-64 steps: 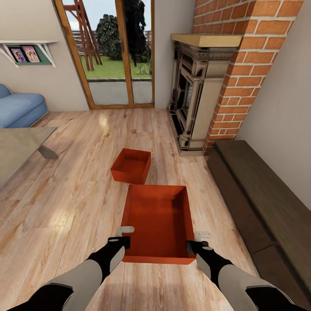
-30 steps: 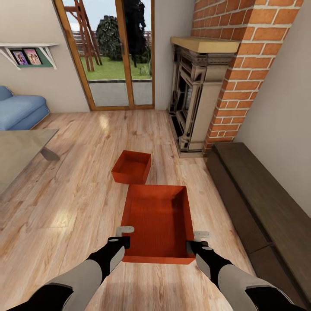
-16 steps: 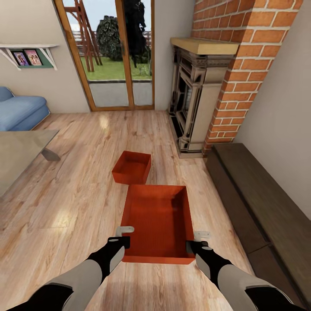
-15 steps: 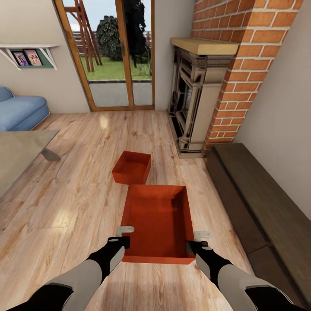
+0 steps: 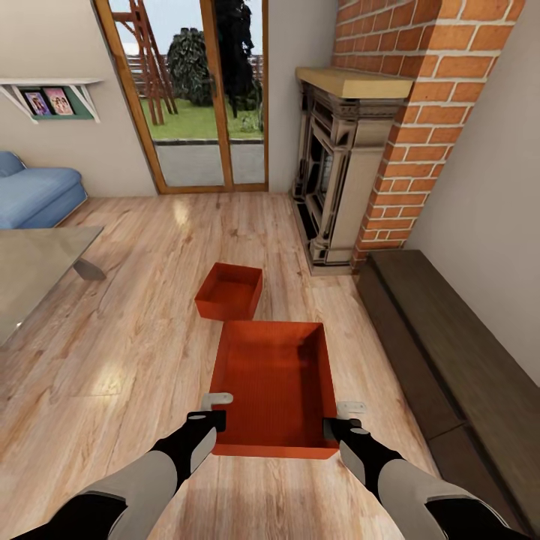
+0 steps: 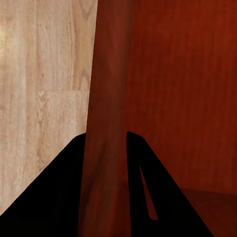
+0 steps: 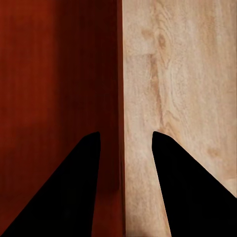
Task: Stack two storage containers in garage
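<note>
Left gripper (image 5: 215,411): clamped on near container (image 5: 276,382) wall.
Right gripper (image 5: 343,418): wall straddled; grip untellable.
Risk: tilt judged likely if right side slipped.

Your left hand (image 5: 216,409) covers the near left corner of the container (image 5: 274,382) it grips, and your right hand (image 5: 343,417) covers the near right corner. In the left wrist view, the wall (image 6: 106,123) runs between the dark fingers (image 6: 59,197) and blurs into a smear, its rim cut off at the picture's edge. In the right wrist view, you cannot tell whether the right finger (image 7: 187,187) touches the wall (image 7: 117,98). Beyond both hands, the second container (image 5: 229,290) hides its far outer side. The blue sofa (image 5: 34,196) and the glass-topped table (image 5: 30,262) are cut off at the picture's edge.
</note>
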You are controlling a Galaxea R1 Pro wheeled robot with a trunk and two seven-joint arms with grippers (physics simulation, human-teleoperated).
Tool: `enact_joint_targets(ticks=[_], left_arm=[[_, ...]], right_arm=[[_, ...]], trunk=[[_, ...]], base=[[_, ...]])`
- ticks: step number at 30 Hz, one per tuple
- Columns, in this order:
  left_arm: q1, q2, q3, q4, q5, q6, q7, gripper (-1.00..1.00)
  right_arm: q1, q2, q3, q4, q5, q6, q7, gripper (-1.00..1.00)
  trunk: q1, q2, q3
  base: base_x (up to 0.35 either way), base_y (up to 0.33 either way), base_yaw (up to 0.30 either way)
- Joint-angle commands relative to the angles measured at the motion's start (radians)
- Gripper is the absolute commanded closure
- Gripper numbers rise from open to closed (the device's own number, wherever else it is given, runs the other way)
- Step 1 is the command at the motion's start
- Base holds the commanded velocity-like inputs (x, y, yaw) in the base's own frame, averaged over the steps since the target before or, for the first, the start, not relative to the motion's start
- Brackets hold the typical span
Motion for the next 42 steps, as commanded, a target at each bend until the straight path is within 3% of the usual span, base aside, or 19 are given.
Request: enact_joint_targets(ticks=[1, 14, 24, 37, 42], left_arm=[[0.0, 0.0, -0.002, -0.003, -0.012, 0.007, 0.022, 1.0], [0.0, 0.0, -0.002, -0.003, -0.012, 0.007, 0.022, 1.0], [0.0, 0.0, -0.002, -0.003, -0.012, 0.006, 0.022, 1.0], [0.0, 0.0, -0.002, -0.004, -0.012, 0.006, 0.022, 1.0], [0.0, 0.0, -0.002, -0.003, -0.012, 0.007, 0.022, 1.0]], right_arm=[[0.0, 0.001, 0.006, 0.001, -0.014, 0.0, 0.002, 1.0], [0.0, 0.001, 0.006, 0.001, -0.014, 0.0, 0.0, 1.0], [0.002, 0.003, 0.006, 0.001, -0.014, 0.0, 0.0, 1.0], [0.003, 0.003, 0.006, 0.001, -0.014, 0.0, 0.002, 1.0], [0.003, 0.003, 0.006, 0.001, -0.015, 0.0, 0.002, 1.0]], trunk=[[-0.004, 0.006, 0.002], [-0.054, 0.097, 0.043], [-0.092, 0.167, 0.088], [-0.092, 0.167, 0.109], [-0.111, 0.202, 0.132]], base=[[0.0, 0.0, 0.0], [0.0, 0.0, 0.0], [0.0, 0.0, 0.0], [0.0, 0.0, 0.0], [0.0, 0.0, 0.0]])
